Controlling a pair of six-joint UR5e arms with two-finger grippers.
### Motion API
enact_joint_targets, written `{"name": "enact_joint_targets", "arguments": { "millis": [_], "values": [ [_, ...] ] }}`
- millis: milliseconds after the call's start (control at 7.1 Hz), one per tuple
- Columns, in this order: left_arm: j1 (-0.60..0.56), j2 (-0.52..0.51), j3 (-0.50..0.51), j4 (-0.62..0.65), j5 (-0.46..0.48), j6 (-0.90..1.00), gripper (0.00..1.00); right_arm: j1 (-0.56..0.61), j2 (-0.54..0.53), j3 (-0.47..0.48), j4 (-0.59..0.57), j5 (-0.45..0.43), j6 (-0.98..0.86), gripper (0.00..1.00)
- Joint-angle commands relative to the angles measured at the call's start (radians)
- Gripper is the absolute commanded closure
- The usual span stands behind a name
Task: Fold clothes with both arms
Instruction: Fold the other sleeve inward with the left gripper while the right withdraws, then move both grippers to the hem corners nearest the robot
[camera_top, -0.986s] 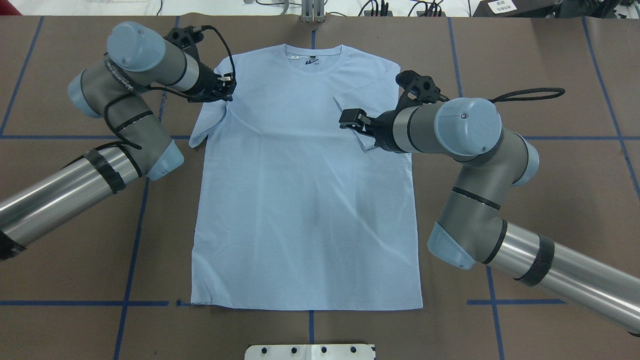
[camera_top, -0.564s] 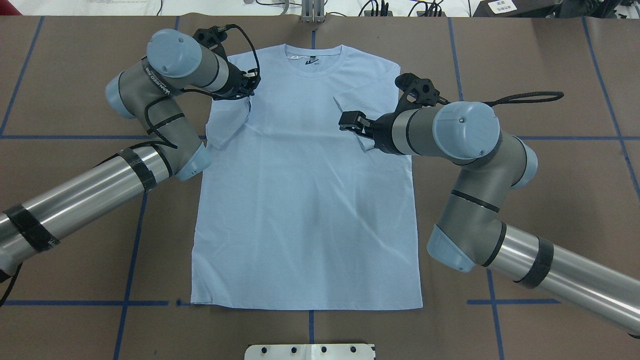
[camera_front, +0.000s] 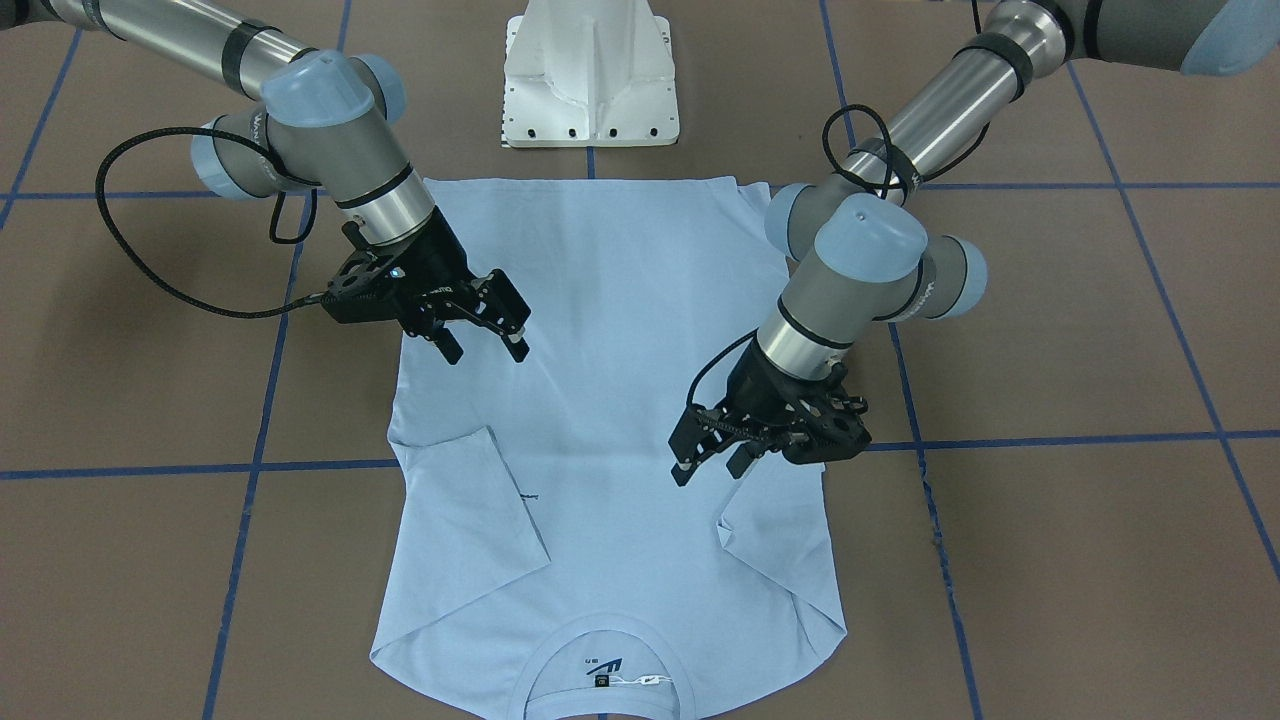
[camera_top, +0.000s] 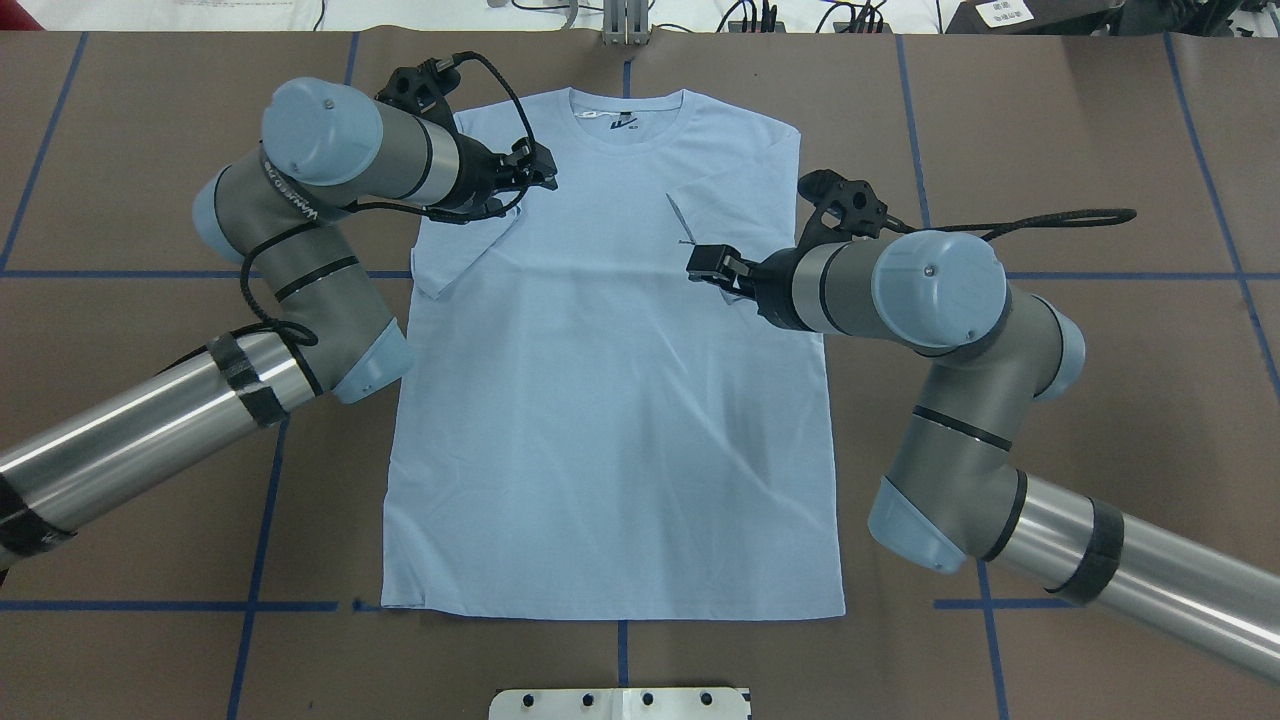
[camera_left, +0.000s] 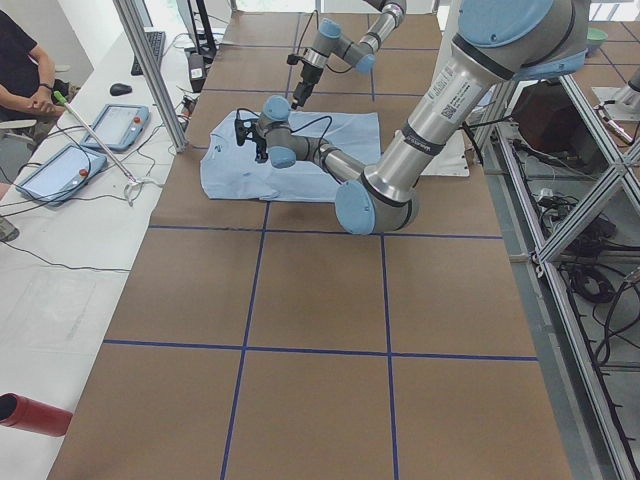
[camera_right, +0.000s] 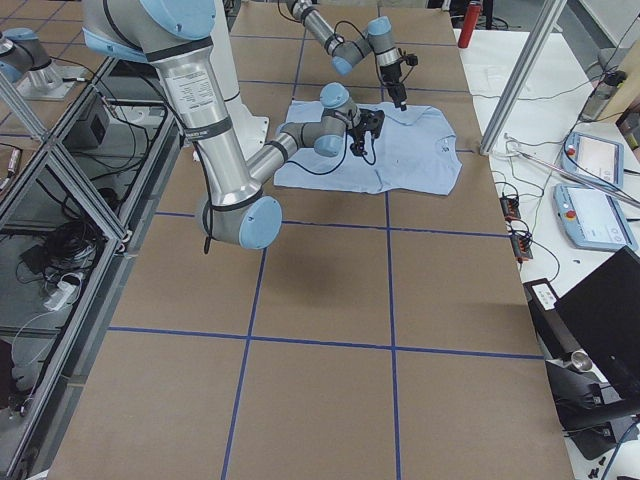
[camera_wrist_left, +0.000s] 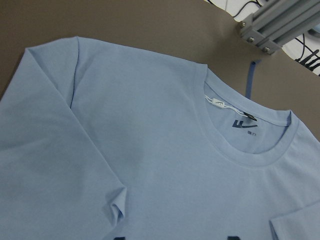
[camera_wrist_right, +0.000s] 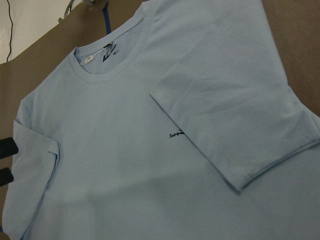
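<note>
T-shirt (camera_top: 610, 420), light blue, lies flat on the brown worktop (camera_top: 1100, 120), with its ribbed collar (camera_top: 627, 112) at the end away from the robot's base. Both short sleeves are folded inward onto the chest, the left sleeve (camera_top: 465, 240) and the right sleeve (camera_top: 735, 205) (this one covers part of a small dark print). The left hand (camera_front: 707, 470) is over the shirt just beside its folded sleeve, fingers spread, grasping nothing. The right hand (camera_front: 485, 352) is likewise released and empty, over the shirt's right side.
</note>
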Motion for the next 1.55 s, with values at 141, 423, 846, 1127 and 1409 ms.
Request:
{"name": "enact_joint_targets", "arguments": {
  "millis": [141, 423, 846, 1127, 1409],
  "values": [
    [0.037, 0.185, -0.321, 0.036, -0.069, -0.007, 0.17, -0.197, -0.149, 0.275, -0.386, -0.156, 0.013, 0.03],
    [0.06, 0.19, -0.319, 0.048, -0.061, -0.005, 0.16, -0.352, -0.17, 0.388, -0.607, -0.241, 0.226, 0.02],
    [0.06, 0.191, -0.311, 0.048, -0.061, -0.004, 0.16, -0.478, -0.184, 0.373, -0.615, -0.331, 0.461, 0.25],
    [0.064, 0.191, -0.311, 0.05, -0.058, -0.004, 0.14, -0.478, -0.202, 0.333, -0.607, -0.315, 0.464, 0.36],
    [0.064, 0.19, -0.313, 0.05, -0.058, -0.005, 0.14, -0.477, -0.219, 0.342, -0.607, -0.289, 0.466, 0.47]
  ]
}}
